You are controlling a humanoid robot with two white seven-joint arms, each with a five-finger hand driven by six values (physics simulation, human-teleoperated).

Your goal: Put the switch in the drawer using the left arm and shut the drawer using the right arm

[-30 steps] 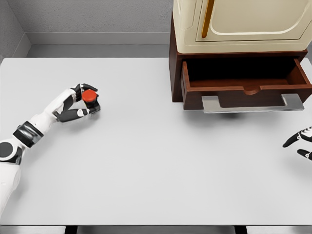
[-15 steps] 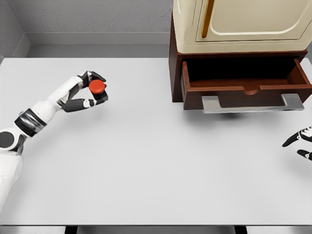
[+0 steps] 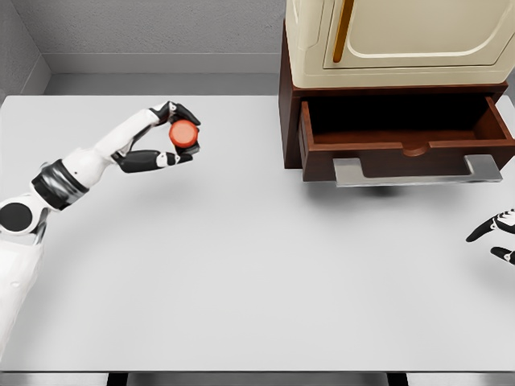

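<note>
You see the left hand [image 3: 165, 135] over the far left part of the white desk [image 3: 241, 273], its arm reaching in from the lower left edge. The fingers are curled around the switch [image 3: 184, 133], a small dark body with a round red button turned toward the camera. The thumb sits below the switch and the other fingers wrap over its top, so the hand is grasping it. Whether the switch is clear of the desk surface you cannot tell from this view alone, though a faint shadow lies just below the hand.

The drawer [image 3: 406, 137] stands pulled open at the far right corner of the desk, under a cream cabinet [image 3: 398, 40] with a rounded door panel and a brass-coloured handle strip. The drawer is dark reddish wood, its inside in shadow, and a flat grey metal pull [image 3: 414, 170] runs across its front. The switch is well apart from the drawer, to its left, with bare desk between them.

The right hand [image 3: 495, 233] shows only partly at the right edge of the desk, nearer to you than the drawer front and apart from it. Its dark fingertips are spread and relaxed, and it holds nothing. A grey wall runs behind the far edge of the desk.
</note>
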